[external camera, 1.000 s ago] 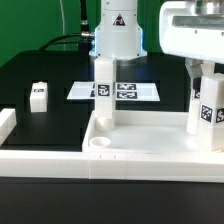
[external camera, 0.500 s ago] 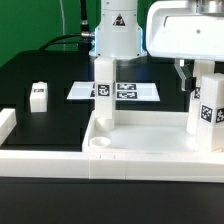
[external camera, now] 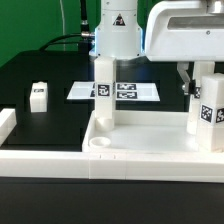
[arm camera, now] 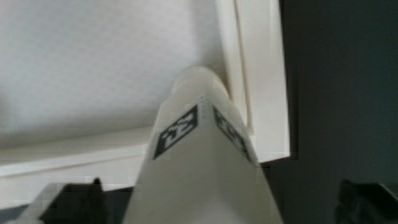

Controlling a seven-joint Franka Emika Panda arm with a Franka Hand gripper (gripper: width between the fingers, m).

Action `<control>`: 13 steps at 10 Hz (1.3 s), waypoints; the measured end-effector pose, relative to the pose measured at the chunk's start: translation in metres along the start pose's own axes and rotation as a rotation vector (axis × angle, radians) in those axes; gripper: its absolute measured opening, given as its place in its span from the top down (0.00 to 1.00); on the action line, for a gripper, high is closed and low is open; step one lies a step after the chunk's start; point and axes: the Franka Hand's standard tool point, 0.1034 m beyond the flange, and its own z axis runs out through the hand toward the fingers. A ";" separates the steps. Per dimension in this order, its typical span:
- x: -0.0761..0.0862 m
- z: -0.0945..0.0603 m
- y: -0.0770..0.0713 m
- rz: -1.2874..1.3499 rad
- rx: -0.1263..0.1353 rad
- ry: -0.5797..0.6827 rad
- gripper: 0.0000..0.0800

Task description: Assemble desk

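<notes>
Smooth, faintly glossy: white plastic tray-like rectangular tabletop (external camera: 60,157), white plastic square legs (external camera: 103,70). Matt, even: black surface (external camera: 45,70).

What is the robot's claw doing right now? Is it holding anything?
Gripper: open, holding nothing. It straddles an upright white leg, with a gap showing on each side in the wrist view.

We count one tabletop (external camera: 140,158), four legs (three upright legs (external camera: 102,90), one loose leg (external camera: 38,96)), one marker board (external camera: 146,92), one border rail (external camera: 6,122), one gripper (external camera: 200,72).
</notes>
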 end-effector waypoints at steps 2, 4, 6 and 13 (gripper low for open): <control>0.000 0.000 0.002 -0.114 -0.002 -0.001 0.19; 0.000 0.000 0.002 -0.201 -0.006 0.000 0.19; 0.000 0.000 0.003 -0.333 -0.014 -0.001 0.19; 0.001 0.001 0.006 -0.300 -0.012 -0.001 0.64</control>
